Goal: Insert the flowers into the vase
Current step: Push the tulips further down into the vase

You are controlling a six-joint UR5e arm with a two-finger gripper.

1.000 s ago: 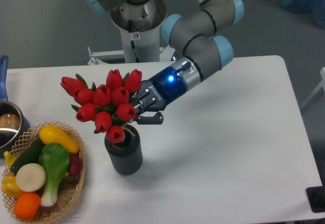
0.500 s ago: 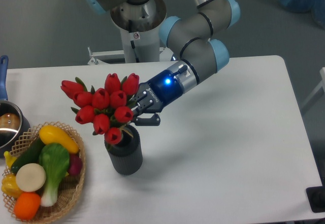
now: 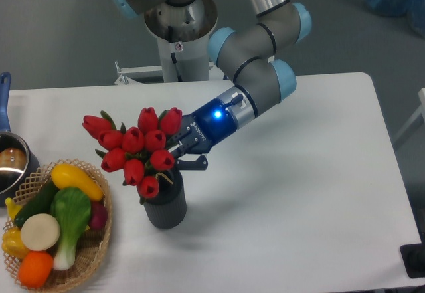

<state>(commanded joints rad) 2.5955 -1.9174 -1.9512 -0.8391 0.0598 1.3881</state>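
- The gripper (image 3: 178,155) is closed on the stems of the flowers (image 3: 136,150), its black fingers pinched together just right of the buds.
- The red buds fan out toward ten o'clock from the gripper, tilted, with the lowest bud at the mouth of the vase (image 3: 165,203).
- The vase stands upright on the table (image 3: 299,193), directly at six o'clock of the gripper.
- At nine o'clock of the vase sits a basket (image 3: 93,253) of toy vegetables, near but apart.
- A pot (image 3: 12,163) is at the table's left edge.
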